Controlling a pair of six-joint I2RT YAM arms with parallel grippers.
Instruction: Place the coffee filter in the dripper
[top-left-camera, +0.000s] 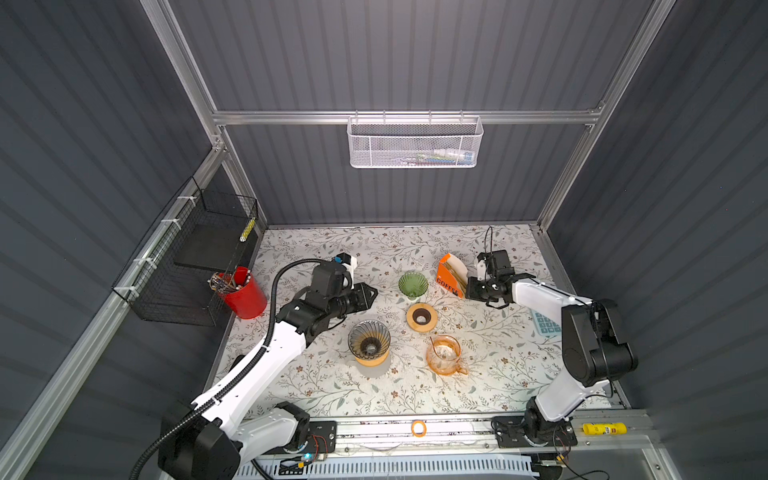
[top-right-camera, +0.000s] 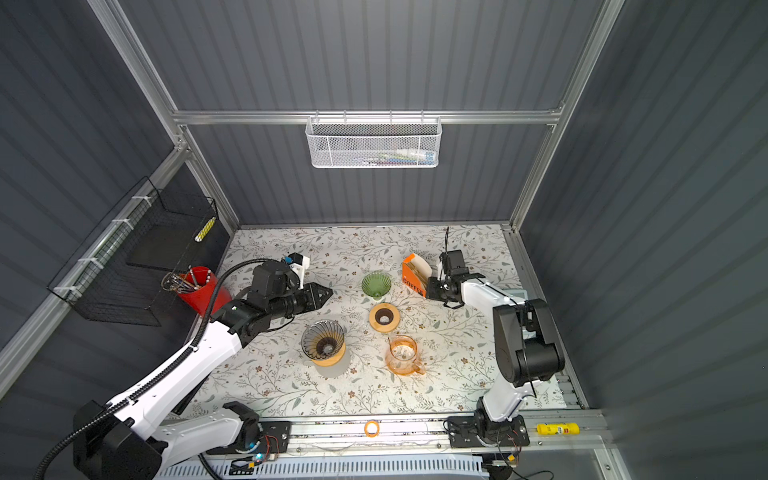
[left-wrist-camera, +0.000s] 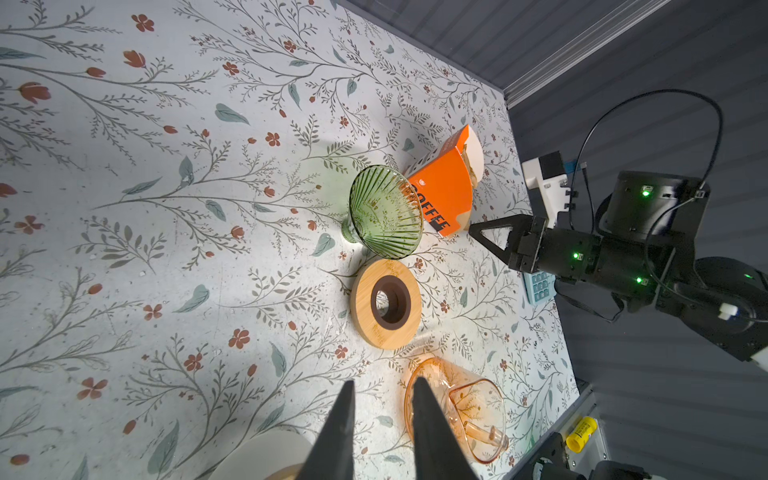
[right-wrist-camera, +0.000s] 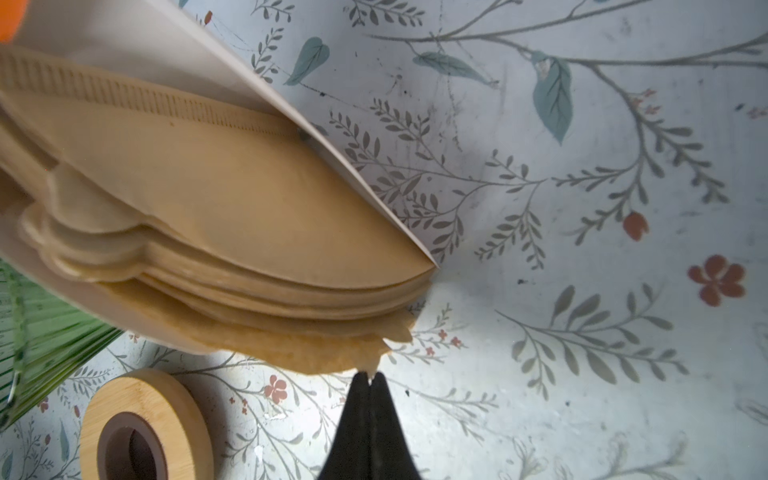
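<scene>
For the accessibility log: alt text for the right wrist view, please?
The right end effector, shut, pinches the edge of a coffee filter sticking out from the stack in its box. A wooden ring and green dripper sit nearby.

Left fingers (left-wrist-camera: 341, 428) apart; right fingers (right-wrist-camera: 360, 401) together.

On my left a red cup (top-left-camera: 245, 299) of pens (top-left-camera: 223, 282) stands beside a black wire basket (top-left-camera: 187, 266). An orange glass pitcher (top-left-camera: 444, 355) sits on the tabletop (top-left-camera: 324, 386), and a white mesh basket (top-left-camera: 413, 143) hangs behind.
</scene>
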